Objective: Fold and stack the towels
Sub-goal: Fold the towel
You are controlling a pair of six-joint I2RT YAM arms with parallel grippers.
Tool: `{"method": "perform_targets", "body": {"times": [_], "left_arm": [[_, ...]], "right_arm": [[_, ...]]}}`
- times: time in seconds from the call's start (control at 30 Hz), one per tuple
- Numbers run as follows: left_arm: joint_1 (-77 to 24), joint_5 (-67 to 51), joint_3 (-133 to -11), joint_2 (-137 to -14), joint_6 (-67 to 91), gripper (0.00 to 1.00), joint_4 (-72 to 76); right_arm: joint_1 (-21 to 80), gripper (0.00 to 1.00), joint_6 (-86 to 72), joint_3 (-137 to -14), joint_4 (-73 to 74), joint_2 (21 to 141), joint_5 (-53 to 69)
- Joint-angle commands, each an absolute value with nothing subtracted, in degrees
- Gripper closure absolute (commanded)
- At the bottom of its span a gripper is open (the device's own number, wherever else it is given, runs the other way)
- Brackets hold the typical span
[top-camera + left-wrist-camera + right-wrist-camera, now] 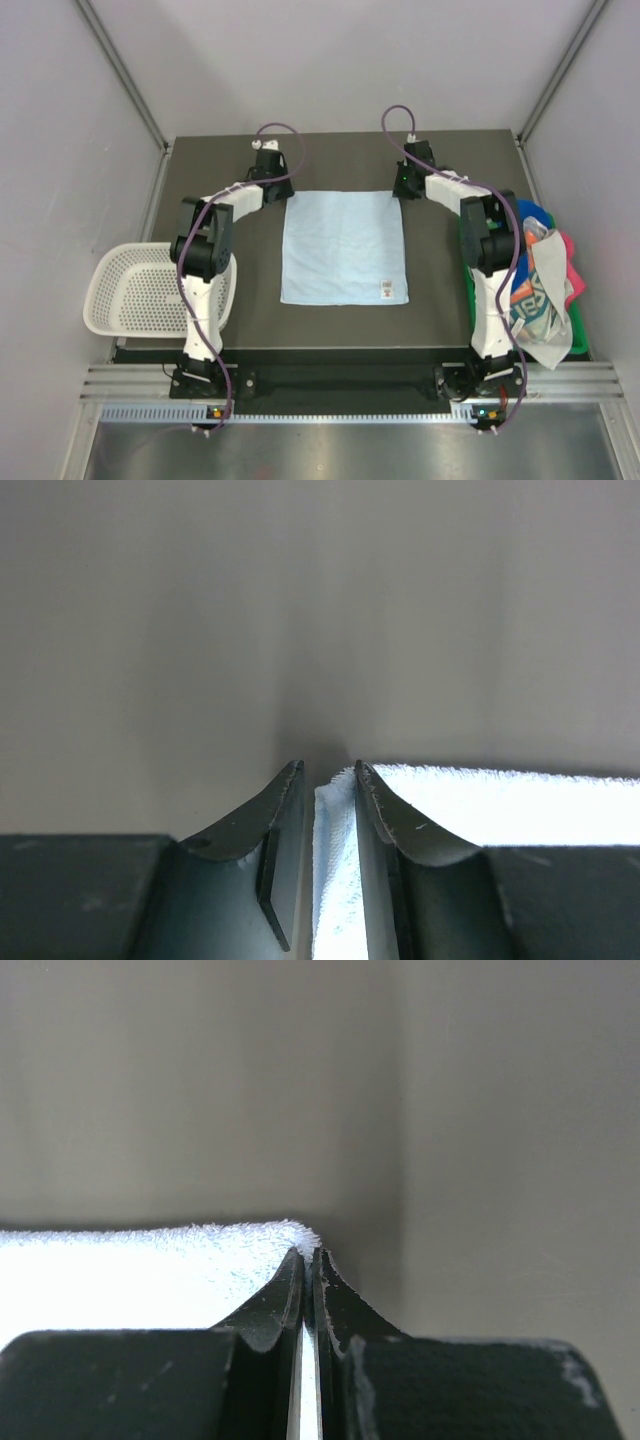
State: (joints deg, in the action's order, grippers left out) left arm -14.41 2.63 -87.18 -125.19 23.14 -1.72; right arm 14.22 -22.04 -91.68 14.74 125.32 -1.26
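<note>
Nearest me, left of the pale blue towel (343,248), a white basket (120,290); right of it, a heap of unfolded towels (545,290); I judge the flat towel soft, light, limp, best held by corners; at its far corners, left gripper (325,770) is still partly open, right gripper (310,1255) clamps its tip tight; open table (340,160) beyond.

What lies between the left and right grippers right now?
Only the pale blue towel: in the top view its far edge runs from the left gripper at one corner to the right gripper at the other.
</note>
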Motion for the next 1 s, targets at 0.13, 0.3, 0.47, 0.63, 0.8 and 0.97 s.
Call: {"method": "perform_targets", "body": {"times": [0.13,0.3,0.47,0.63,0.8,0.97], "left_arm": [[-14.06,2.29,-85.7,-123.66,21.8,0.67,-6.06],[-13.98,0.35,-86.57,-124.62,21.01,0.67,-6.15],[-13.97,0.35,-87.54,-125.68,21.18,0.71,-7.29],[-13.97,-1.31,-88.24,-126.3,21.27,0.92,-7.82],[-13.97,-1.76,-88.94,-126.12,21.44,1.0,-7.47],[-13.97,-1.23,-88.86,-124.54,22.32,1.0,-5.37]], "right_arm": [[13.18,1.0,-20.48,-93.43,17.4,126.47,-2.11],[13.1,1.0,-20.39,-93.78,17.67,126.74,-1.85],[12.92,1.0,-20.13,-93.96,17.75,126.65,-1.93],[12.74,1.0,-20.21,-93.96,17.67,126.56,-1.5],[12.57,1.0,-20.39,-93.52,17.32,125.77,-1.14],[12.48,1.0,-20.04,-92.99,15.74,123.4,-0.53]]}}
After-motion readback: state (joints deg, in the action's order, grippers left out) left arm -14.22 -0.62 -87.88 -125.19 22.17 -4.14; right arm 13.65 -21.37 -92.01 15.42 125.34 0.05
